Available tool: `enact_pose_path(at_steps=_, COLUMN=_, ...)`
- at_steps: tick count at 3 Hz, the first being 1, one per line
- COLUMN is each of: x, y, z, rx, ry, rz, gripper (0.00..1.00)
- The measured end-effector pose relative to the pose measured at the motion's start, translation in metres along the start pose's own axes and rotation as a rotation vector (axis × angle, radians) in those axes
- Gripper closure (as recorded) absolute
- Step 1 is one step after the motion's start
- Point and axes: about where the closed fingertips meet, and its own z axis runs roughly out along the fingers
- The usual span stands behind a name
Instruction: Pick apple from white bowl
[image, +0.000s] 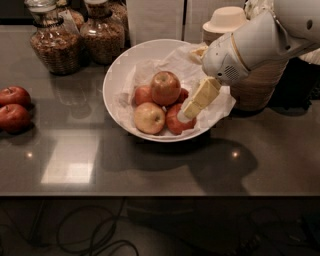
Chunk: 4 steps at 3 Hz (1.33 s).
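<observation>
Camera view looks down on the dark tabletop (150, 167), where the white bowl (116, 72) sits near the middle, lined with crumpled paper (220, 106). The apple (165, 87) rides on top of the heap in the bowl, propped by a paler yellow apple (149, 118) in front and smaller red ones around it. It stands highest there and so offers the easiest hold.

My tool (194, 102) hangs over the bowl's right side, slanted down and leftward. Its tip is just beside a red apple (175, 122) and a little apart from the apple I want. My tool is spread wide; it pinches nothing that I can see. I judge the grasp not yet made. Two red apples (14, 95) lie close together at the tabletop's left edge.
</observation>
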Motion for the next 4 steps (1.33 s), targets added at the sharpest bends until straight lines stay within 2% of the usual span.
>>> enact_pose_path(at_steps=1, x=-0.006, y=-0.002, z=0.018, rx=-0.059, ry=-0.012, rz=-0.023, gripper=0.00)
enact_pose_path(at_steps=2, x=-0.005, y=-0.008, z=0.033, rx=-0.114, ry=-0.038, rz=-0.018, gripper=0.00)
enact_pose_path(at_steps=3, x=-0.005, y=-0.008, z=0.033, rx=-0.114, ry=-0.038, rz=-0.018, gripper=0.01)
enact_pose_path(at_steps=4, x=-0.005, y=-0.008, z=0.033, rx=-0.114, ry=-0.038, rz=-0.018, gripper=0.20)
